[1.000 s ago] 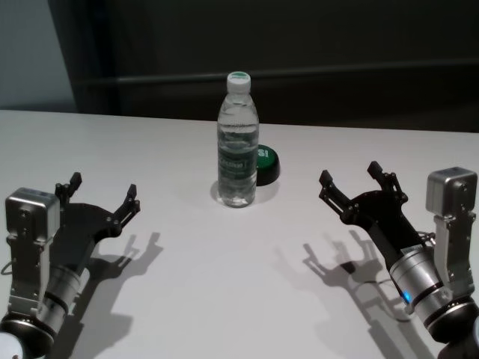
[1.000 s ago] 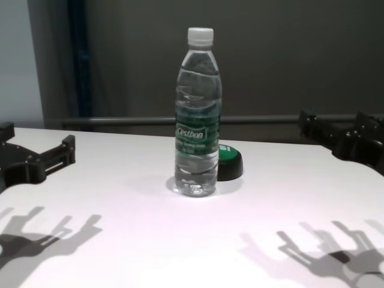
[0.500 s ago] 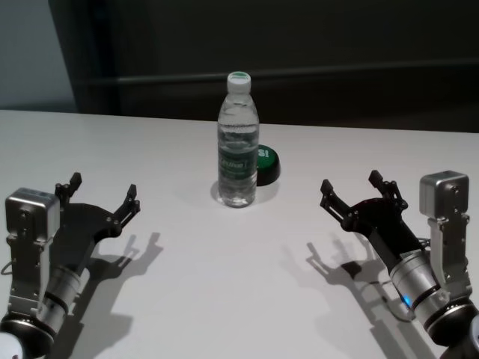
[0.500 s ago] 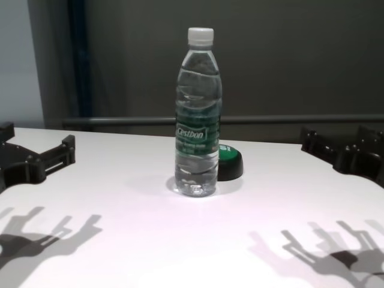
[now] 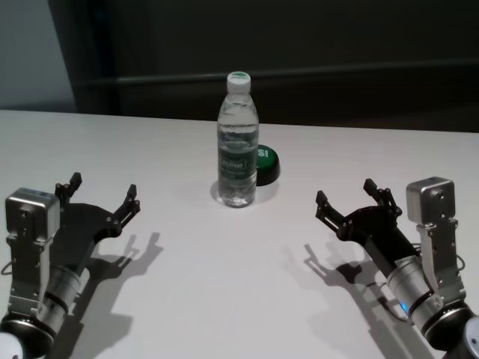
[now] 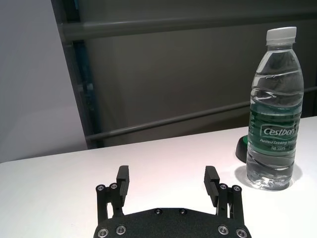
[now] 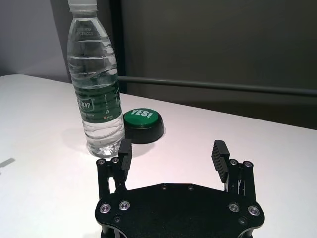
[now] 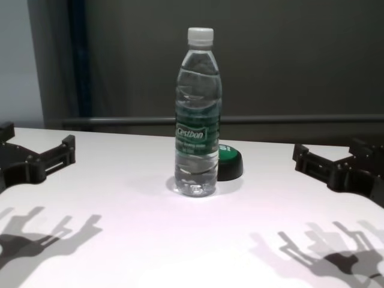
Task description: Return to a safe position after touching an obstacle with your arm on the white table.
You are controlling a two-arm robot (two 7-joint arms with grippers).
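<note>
the water bottle (image 5: pixel 238 142) is standing upright near the middle of the white table (image 5: pixel 224 284), white cap on, green label band facing the chest camera, and it is showing no tilt at all. just behind it on its right side a green button (image 5: pixel 265 163) is sitting, close against the bottle's base as the head view shows it, though i cannot tell if they are touching. now out to the arms: the right gripper (image 5: pixel 347 200) is the one that is moving. compared with a second ago it is sliding lower in the head view and inward toward the centre line, wrist housing and all, while staying well apart from the bottle; in the chest view its dark fingers are now sitting lower and further in from the right edge. its jaws are spread wide with nothing between them. the left gripper (image 5: pixel 100 193) is parked on the left side of the table, likewise splayed apart and carrying nothing, and it is not shifting between frames. so the read here: with the bottle undisturbed and clear of both arms, the right arm is looking to be settling into a posture that mirrors the left, which suggests the retreat is nearly finished.
</note>
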